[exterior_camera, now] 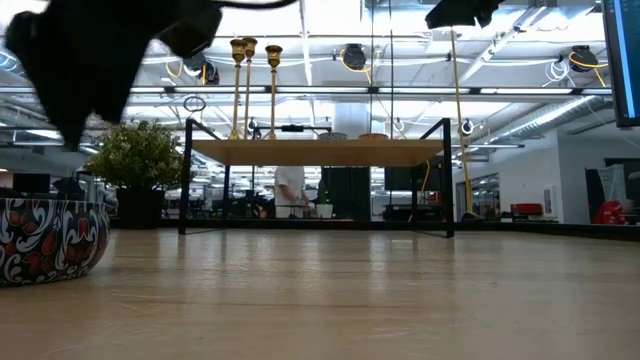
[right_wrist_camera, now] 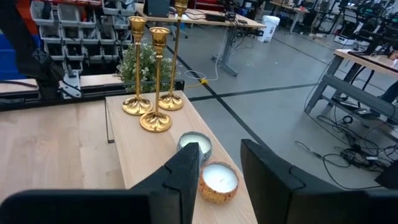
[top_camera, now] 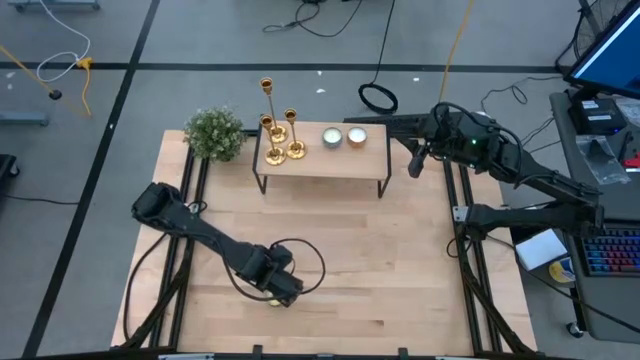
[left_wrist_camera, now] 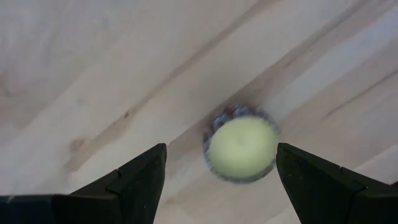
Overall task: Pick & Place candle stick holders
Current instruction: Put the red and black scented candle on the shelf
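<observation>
Three gold candle stick holders [top_camera: 280, 140] [right_wrist_camera: 155, 118] stand on their round bases at the left end of a small raised wooden shelf [top_camera: 330, 168] at the table's far side. My left gripper [left_wrist_camera: 221, 149] [top_camera: 275, 292] points down near the table's front, open. Its fingers stand on either side of a round patterned pot of pale wax [left_wrist_camera: 241, 148] [exterior_camera: 50, 238] that rests on the tabletop, above it and apart from it. My right gripper [right_wrist_camera: 219, 146] [top_camera: 413, 165] hangs level off the shelf's right end, open by a narrow gap with nothing in it.
Two candles in tins [top_camera: 343, 137] [right_wrist_camera: 208, 168] sit on the shelf to the right of the candle stick holders. A green bushy plant [top_camera: 214, 133] stands at the table's far left. Bare wooden tabletop [top_camera: 400, 260] lies between the shelf and the front edge.
</observation>
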`<state>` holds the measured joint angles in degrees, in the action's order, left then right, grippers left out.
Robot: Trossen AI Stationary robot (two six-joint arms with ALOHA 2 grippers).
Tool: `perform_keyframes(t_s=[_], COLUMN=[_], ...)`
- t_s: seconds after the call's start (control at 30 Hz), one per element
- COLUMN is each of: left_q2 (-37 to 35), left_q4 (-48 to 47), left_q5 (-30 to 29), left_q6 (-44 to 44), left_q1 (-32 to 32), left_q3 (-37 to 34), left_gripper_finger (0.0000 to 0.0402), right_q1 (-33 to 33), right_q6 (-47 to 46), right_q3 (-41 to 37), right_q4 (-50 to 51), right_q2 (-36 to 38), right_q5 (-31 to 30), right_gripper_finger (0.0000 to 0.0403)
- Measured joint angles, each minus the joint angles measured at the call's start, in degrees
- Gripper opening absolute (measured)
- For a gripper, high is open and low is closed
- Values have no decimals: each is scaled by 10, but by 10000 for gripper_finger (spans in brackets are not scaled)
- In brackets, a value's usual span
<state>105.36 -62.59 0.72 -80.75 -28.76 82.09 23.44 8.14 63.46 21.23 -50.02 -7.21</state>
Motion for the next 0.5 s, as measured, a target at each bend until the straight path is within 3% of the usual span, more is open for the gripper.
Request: perform_keyframes(t_s=[0.3,0.5], left_q2=[0,0], left_q4=[107,96], left_q5=[33,18], left_q6=[-30,-65], left_q1=[-23,-25], left_q3=[-39,-39], left_gripper_finger=[296,296], right_q1=[0,0], right_q6=[0,0], right_q3=[0,0], right_q4=[0,0], right_q2=[0,0], right_q5=[-1,-2], right_gripper_finger=[114,114])
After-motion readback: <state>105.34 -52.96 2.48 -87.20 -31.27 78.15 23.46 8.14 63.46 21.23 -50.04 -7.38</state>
